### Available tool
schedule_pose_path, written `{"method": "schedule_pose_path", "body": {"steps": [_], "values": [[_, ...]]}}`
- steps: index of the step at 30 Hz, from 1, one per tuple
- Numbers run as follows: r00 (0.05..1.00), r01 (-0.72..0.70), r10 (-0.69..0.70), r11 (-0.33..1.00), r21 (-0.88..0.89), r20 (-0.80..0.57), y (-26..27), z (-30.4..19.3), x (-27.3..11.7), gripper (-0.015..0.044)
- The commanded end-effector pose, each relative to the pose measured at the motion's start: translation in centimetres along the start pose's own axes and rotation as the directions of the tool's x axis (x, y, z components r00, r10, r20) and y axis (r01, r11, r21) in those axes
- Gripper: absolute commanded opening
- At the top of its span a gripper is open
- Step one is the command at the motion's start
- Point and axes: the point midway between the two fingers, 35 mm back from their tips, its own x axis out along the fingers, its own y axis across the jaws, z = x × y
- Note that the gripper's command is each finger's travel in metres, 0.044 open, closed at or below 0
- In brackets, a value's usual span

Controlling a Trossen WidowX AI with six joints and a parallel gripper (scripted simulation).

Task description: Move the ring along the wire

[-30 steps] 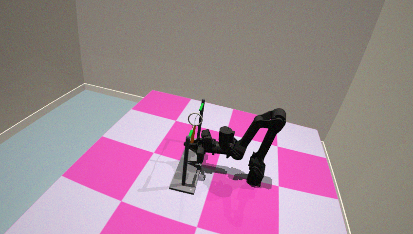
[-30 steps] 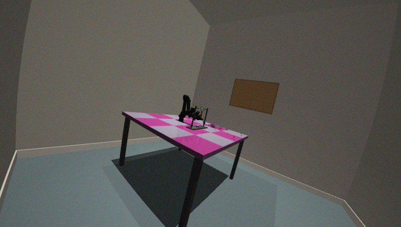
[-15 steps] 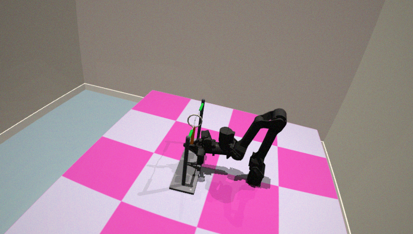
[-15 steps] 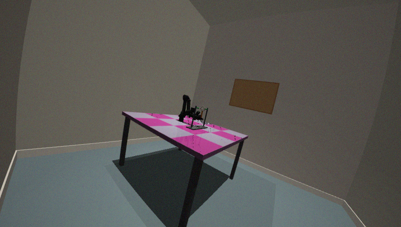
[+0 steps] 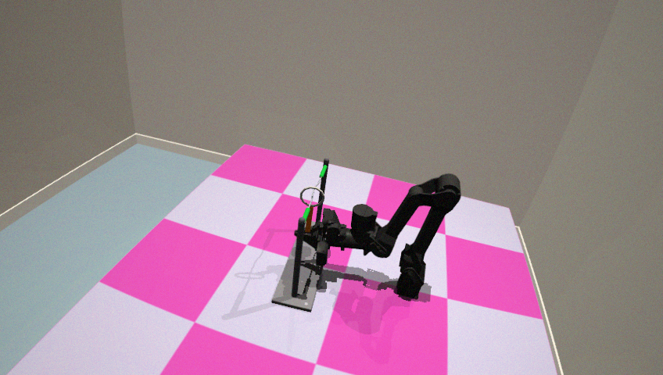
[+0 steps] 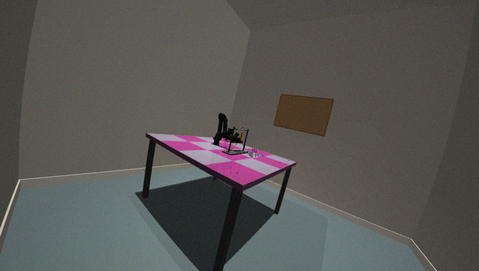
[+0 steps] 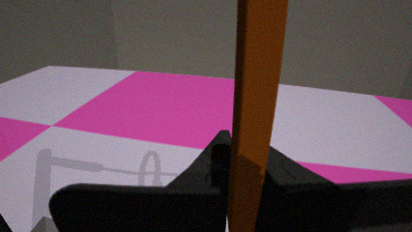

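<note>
The ring [image 5: 300, 197] [image 6: 242, 126] is upright around the thin grey part of the wire, between the two green parts and closer to the near green part [image 5: 306, 214] than to the far green part [image 5: 323, 171] in the top view. Whether it touches the wire is too small to tell. Its orange handle [image 5: 309, 219] [image 6: 240, 135] [image 7: 261, 72] hangs down from it, nearly upright. My gripper [image 5: 307, 232] [image 7: 232, 138] is shut on the handle's lower part, below the wire. In the wrist view the ring itself is out of frame; its shadow surrounds the wire's shadow.
The near post [image 5: 297, 265] stands close beside my gripper in the top view. The far post [image 5: 320, 204] stands behind it. Both rise from a grey base plate [image 5: 284, 300] on the pink and white checkered table [image 5: 153, 251]. The arm reaches in from the right.
</note>
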Motion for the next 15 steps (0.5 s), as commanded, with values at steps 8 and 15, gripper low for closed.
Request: {"method": "schedule_pose_path", "body": {"steps": [8,15], "values": [[0.999,0.023,-0.024,1.000,-0.017,-0.029,0.5,-0.1,-0.4,-0.0150],[0.994,0.040,-0.040,0.999,-0.007,-0.099,1.0,-0.1,-1.2,-0.0150]]}}
